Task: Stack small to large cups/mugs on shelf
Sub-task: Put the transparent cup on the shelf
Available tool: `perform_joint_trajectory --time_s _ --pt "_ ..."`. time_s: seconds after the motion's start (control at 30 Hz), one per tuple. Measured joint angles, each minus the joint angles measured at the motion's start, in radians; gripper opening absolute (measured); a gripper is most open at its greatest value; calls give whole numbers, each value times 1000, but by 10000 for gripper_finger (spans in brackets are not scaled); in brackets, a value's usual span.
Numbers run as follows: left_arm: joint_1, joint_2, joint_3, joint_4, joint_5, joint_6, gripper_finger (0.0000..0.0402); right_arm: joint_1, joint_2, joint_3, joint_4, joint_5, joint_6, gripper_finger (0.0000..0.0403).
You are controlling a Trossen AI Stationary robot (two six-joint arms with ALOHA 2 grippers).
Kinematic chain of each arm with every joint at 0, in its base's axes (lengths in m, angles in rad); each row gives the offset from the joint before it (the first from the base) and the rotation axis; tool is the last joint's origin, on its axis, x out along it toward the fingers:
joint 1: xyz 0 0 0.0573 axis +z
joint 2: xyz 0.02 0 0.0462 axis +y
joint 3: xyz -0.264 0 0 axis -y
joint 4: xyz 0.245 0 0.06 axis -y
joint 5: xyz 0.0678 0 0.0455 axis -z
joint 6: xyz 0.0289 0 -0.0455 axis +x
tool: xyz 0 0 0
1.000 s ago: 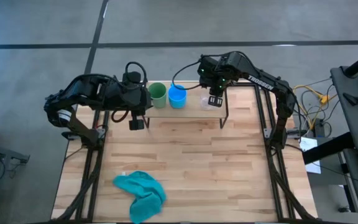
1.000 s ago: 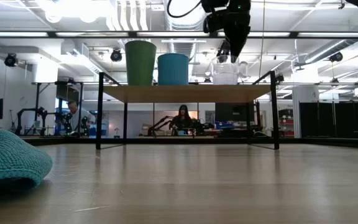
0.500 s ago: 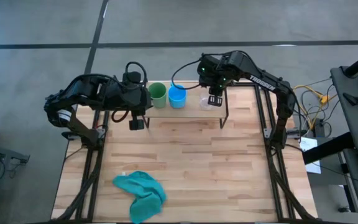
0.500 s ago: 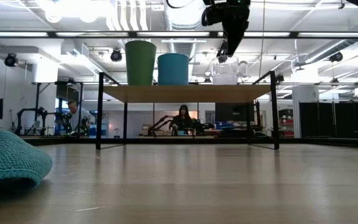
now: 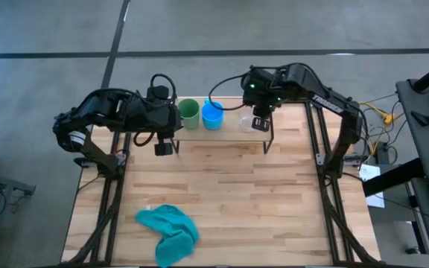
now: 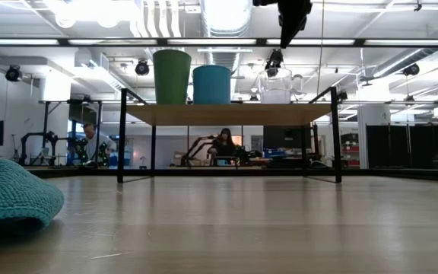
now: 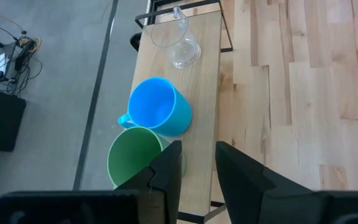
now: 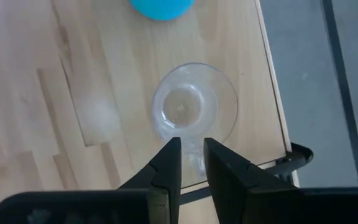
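Three vessels are seen standing upright in a row on the shelf (image 5: 229, 132) — the green plastic tumbler (image 5: 188, 113) at one end, the bright blue mug (image 5: 212, 115) just beside it in the middle, and the clear glass mug (image 5: 246, 121) at the other end, set a little apart from the blue one. In the low view the same row is shown on the raised light-wood board, with the thin black legs planted on the wooden tabletop (image 6: 280, 228). The right gripper (image 5: 259, 122) is held above the glass mug, clear of it; in the right wrist view the two dark fingers (image 8: 165, 163) are seen with only a narrow gap between them and nothing clasped, the glass mug lying directly below. The left gripper (image 5: 165, 147) is positioned over the tabletop near the tumbler's end of the shelf, its fingers (image 7: 166, 168) likewise parted narrowly and empty. A teal cloth (image 5: 168, 231) is left crumpled near the front of the table — well apart from the shelf. People are visible in the room beyond the table.
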Motion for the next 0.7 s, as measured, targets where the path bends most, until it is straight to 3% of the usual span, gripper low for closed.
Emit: perform_joint_trajectory --time_s 0.7 --pt "0 0 0 -4 0 0 84 42 -34 -251 0 -44 131 61"
